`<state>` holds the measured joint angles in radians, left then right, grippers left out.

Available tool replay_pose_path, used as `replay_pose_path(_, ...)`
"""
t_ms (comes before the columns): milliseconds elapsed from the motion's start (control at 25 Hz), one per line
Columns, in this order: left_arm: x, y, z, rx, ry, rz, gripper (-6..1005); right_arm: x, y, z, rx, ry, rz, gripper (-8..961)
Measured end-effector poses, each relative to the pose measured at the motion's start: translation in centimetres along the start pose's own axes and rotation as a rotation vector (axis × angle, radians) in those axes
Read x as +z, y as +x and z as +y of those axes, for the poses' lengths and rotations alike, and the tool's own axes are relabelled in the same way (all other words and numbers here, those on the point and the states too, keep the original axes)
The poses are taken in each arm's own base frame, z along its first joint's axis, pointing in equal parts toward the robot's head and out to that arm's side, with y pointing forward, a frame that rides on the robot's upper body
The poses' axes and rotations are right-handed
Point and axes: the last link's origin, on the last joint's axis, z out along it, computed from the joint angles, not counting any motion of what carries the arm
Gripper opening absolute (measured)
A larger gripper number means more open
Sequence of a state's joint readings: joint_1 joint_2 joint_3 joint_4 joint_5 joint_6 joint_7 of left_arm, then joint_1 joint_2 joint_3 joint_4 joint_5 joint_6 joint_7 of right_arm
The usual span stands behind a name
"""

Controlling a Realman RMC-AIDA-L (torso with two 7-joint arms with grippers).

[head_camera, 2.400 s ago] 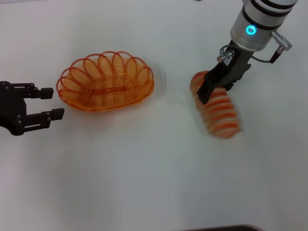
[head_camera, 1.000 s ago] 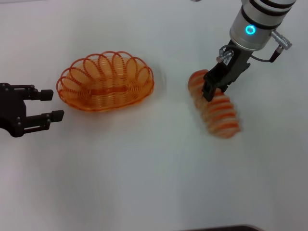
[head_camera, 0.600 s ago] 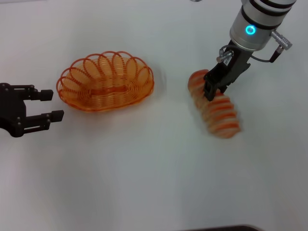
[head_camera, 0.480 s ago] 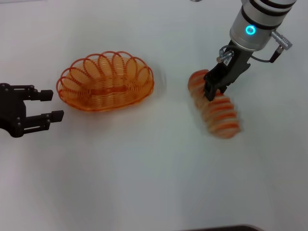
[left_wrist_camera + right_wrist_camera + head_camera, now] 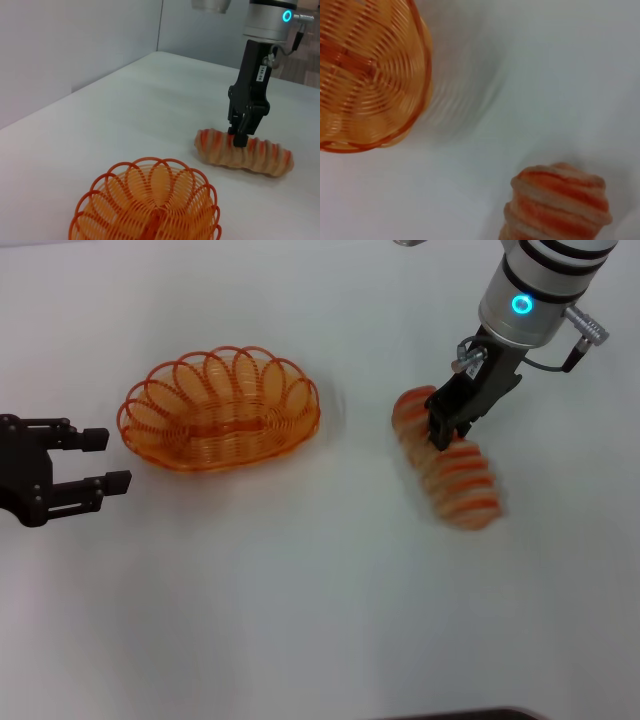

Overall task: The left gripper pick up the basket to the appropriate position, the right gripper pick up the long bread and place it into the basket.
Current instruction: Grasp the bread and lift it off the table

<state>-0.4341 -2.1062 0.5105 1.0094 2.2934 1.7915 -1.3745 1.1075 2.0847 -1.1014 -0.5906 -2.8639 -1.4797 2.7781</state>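
The orange wire basket (image 5: 296,405) stands on the white table at left centre, with nothing in it. My left gripper (image 5: 110,458) hovers just left of the basket, open, not touching it. The long bread (image 5: 462,480) lies on the table at the right, running diagonally. My right gripper (image 5: 440,434) comes down from above near the loaf's far end, its fingers pinched into the soft top. In the left wrist view the basket (image 5: 100,200) is close and the right gripper (image 5: 239,139) bites the bread (image 5: 262,155). In the right wrist view, the basket (image 5: 365,75) and the bread's end (image 5: 560,200) show.
The white table (image 5: 300,590) stretches open between the basket and the bread and toward the front. A pale wall (image 5: 75,40) rises beyond the table's far edge in the left wrist view.
The right gripper's fingers have drawn together on the long bread since the earliest frame, then shifted very slightly. The left gripper and the basket have stayed put.
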Motion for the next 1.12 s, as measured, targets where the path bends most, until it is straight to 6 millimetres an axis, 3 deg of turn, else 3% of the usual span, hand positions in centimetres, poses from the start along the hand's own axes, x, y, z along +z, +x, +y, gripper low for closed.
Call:
replay_pose_path(480,-0.06,-0.17,0.07,-0.004,0.002,-0.001,567,0.10,0.15,-0.05,0.001,-0.003,0.004,168)
replay_pose_path(1120,-0.05,-0.24,0.13,-0.007,0.001,-0.001,567,-0.14,0.17,-0.14,-0.004,-0.014,-0.004,147)
